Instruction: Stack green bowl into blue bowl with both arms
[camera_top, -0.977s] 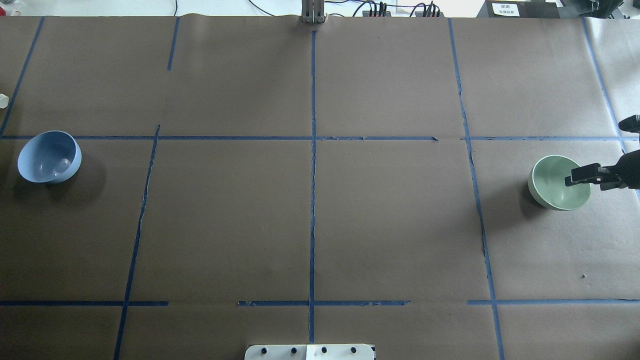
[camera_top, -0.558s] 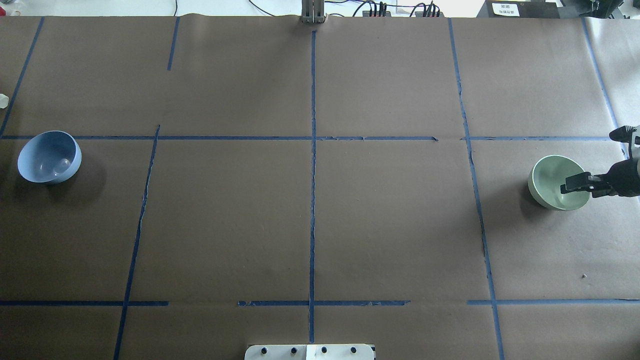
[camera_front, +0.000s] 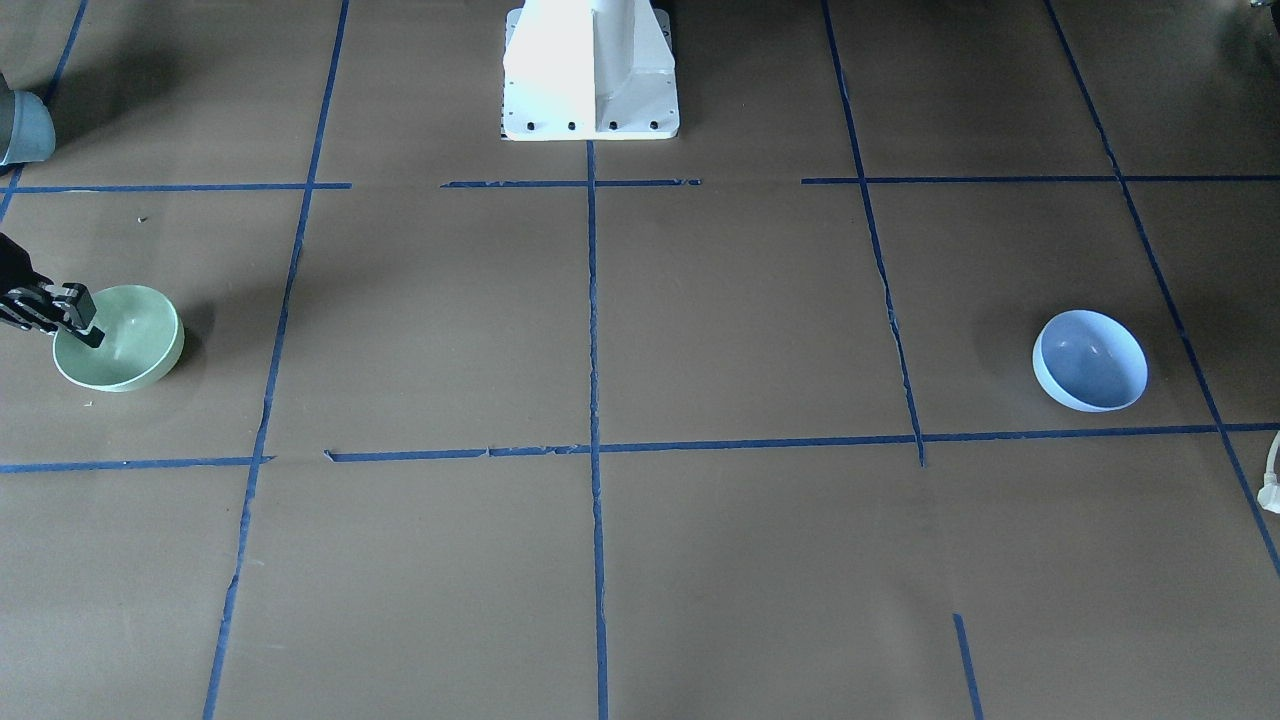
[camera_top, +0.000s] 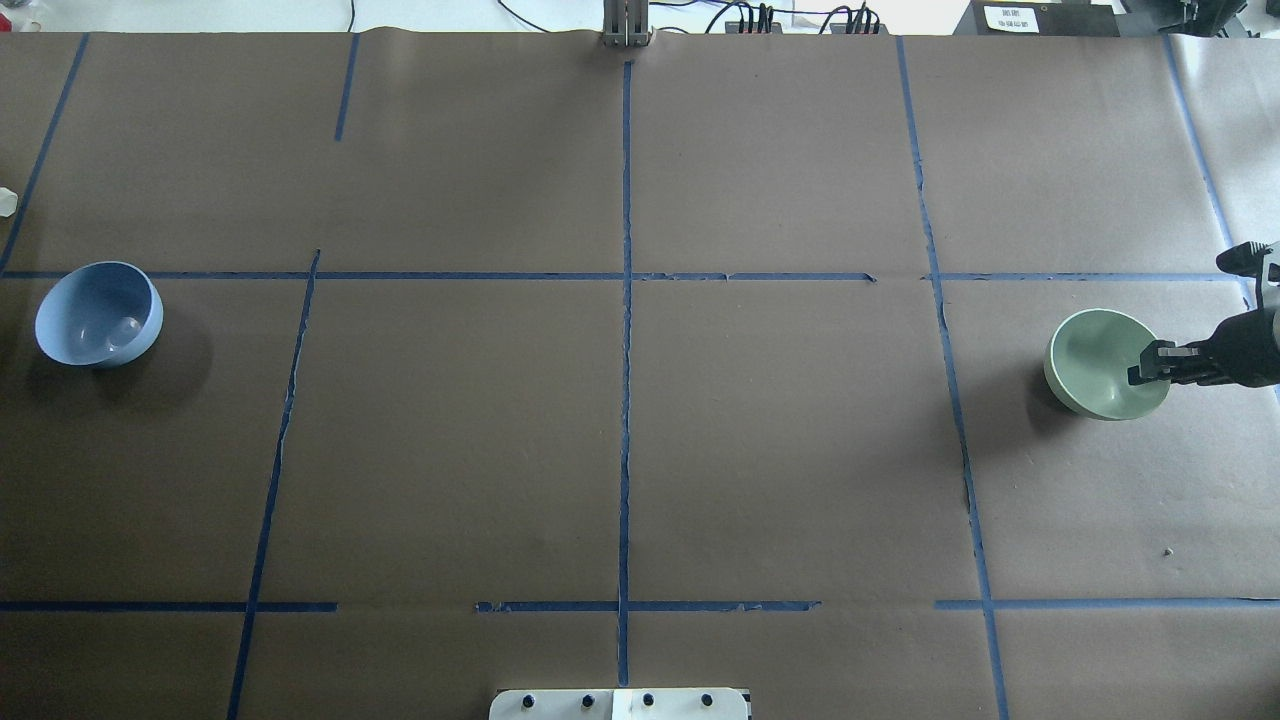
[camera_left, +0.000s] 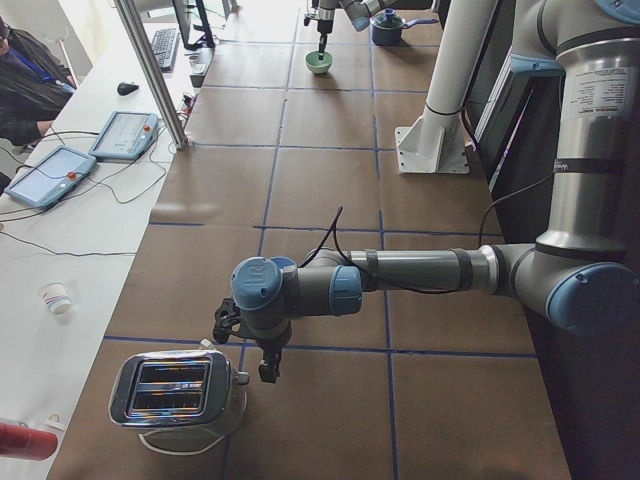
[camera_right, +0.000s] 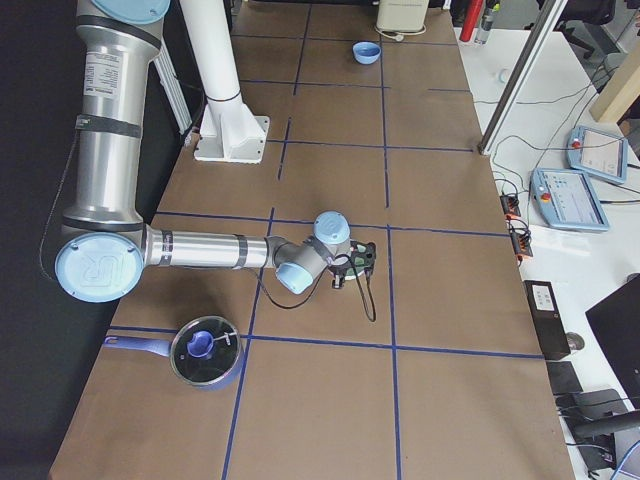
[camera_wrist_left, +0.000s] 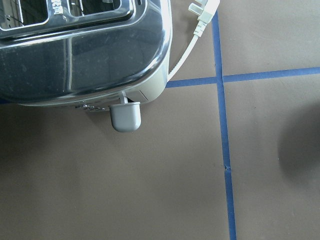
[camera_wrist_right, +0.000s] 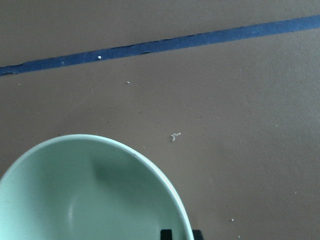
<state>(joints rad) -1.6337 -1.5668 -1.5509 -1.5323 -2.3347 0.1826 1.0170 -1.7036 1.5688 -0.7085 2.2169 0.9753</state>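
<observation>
The green bowl (camera_top: 1095, 360) stands at the table's right end, and it also shows in the front-facing view (camera_front: 125, 350). My right gripper (camera_top: 1146, 367) reaches in from the right edge and is closing on the bowl's near rim. The right wrist view shows the green bowl (camera_wrist_right: 90, 195) with one dark fingertip on each side of its rim at the bottom edge. The blue bowl (camera_top: 98, 313) rests upright at the far left end, alone. My left gripper (camera_left: 268, 368) shows only in the exterior left view, beside a toaster, and I cannot tell whether it is open or shut.
A chrome toaster (camera_left: 178, 392) with a white cord and plug (camera_wrist_left: 205, 12) sits past the blue bowl's end. A pot with a lid (camera_right: 205, 350) sits near my right arm. The white pedestal (camera_front: 590, 70) stands at the robot's side. Blue tape lines grid the brown table.
My right gripper moved lower onto the green bowl's rim. The bowl then shifted slightly towards the table's middle. The blue bowl has not moved.
</observation>
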